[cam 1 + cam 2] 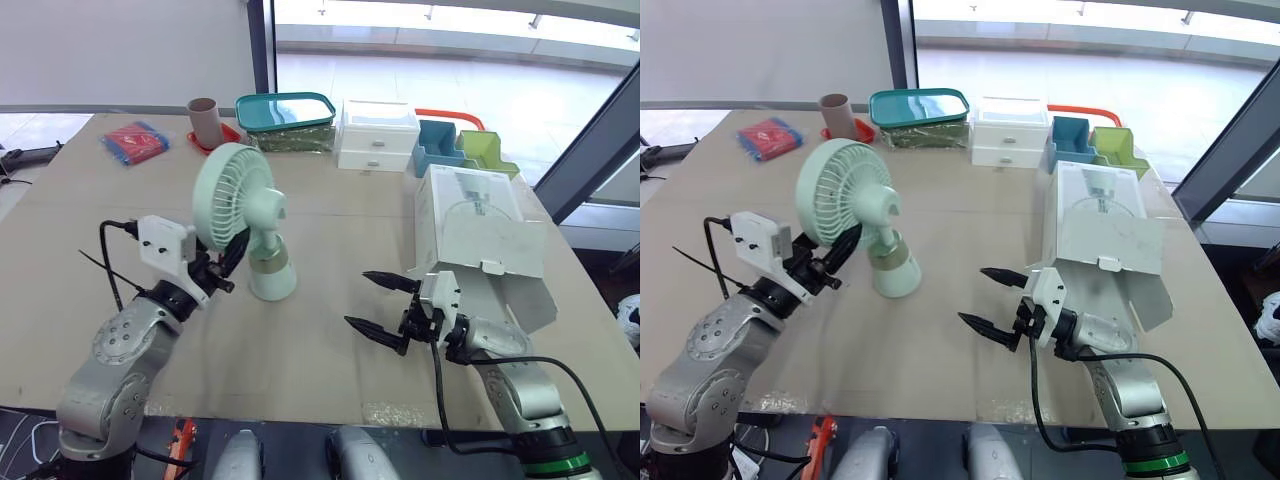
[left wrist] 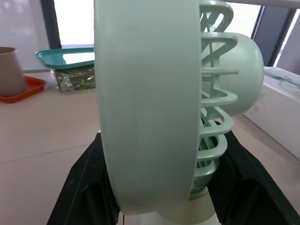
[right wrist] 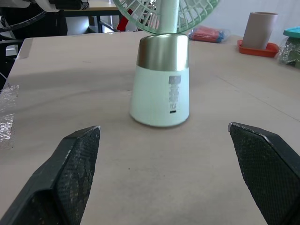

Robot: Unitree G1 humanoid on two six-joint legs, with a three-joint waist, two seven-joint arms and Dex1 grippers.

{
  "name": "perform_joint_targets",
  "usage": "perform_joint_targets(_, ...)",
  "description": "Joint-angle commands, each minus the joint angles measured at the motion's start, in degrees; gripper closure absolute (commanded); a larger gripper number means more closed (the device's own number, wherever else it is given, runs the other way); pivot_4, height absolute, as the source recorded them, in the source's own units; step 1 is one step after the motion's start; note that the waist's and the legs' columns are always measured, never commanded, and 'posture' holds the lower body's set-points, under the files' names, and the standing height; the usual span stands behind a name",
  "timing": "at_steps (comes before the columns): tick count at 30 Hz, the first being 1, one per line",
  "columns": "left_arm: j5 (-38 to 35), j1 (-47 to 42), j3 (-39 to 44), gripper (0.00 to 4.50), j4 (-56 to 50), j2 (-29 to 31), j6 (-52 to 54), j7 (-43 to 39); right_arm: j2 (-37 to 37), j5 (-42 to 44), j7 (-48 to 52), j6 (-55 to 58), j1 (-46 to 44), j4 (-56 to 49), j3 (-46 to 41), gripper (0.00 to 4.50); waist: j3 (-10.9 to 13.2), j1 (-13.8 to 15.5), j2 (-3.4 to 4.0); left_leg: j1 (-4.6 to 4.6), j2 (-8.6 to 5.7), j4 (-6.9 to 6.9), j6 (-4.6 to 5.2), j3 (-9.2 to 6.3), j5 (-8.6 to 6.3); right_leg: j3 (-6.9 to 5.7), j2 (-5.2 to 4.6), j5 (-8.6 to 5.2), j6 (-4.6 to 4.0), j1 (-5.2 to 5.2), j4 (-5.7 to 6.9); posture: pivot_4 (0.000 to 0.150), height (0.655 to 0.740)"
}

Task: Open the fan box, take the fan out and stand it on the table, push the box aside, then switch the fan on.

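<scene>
The mint-green fan [image 1: 236,196] stands on the wooden table [image 1: 120,230], left of centre, its white and gold base [image 1: 272,274] leaning slightly. My left gripper [image 1: 226,262] is shut on the lower rim of the fan's head. In the left wrist view the head [image 2: 150,103] sits between the two black fingers [image 2: 82,187]. My right gripper [image 1: 360,300] hovers open just above the table to the right of the fan, empty, and points at the base [image 3: 164,82]. The white fan box [image 1: 478,225] lies behind it on the right, its near flaps [image 1: 520,290] open.
Along the far edge stand a red packet [image 1: 135,140], a brown cup [image 1: 204,118] on a red saucer, a teal-lidded container [image 1: 286,112], a white drawer unit [image 1: 378,135] and blue [image 1: 436,148] and green [image 1: 486,152] bins. The box lies close to the table's right edge.
</scene>
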Motion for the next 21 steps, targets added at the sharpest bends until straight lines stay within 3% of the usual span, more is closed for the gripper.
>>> perform_joint_targets(1,-0.26,0.44,-0.7,2.61,-6.43,0.21,-0.79,0.39,-0.24,0.19,-0.11,-0.88,0.23,-1.76,-0.74,0.0,0.0,-0.15,0.0,0.02,0.01,0.0,0.0,0.0,0.0,0.01,0.01,0.0,0.0,0.0,0.0,0.15,0.74)
perform_joint_targets(16,1.67,2.98,-4.59,2.61,-4.78,-0.64,-1.14,0.44,0.22,-0.18,-0.83,-0.82,0.7,-2.47,-0.38,0.0,0.0,-0.05,0.01,0.02,0.01,0.09,0.0,0.02,0.0,0.02,0.02,0.02,-0.01,0.02,0.01,0.15,0.74)
perform_joint_targets(21,1.18,2.97,-4.4,2.61,-4.68,-0.64,-1.45,-0.32,0.19,2.11,-2.66,4.22,-0.26,-6.05,-0.28,0.0,0.0,-0.05,0.01,0.02,0.01,0.1,0.0,0.02,0.0,0.03,0.02,0.03,0.0,0.03,0.01,0.15,0.74)
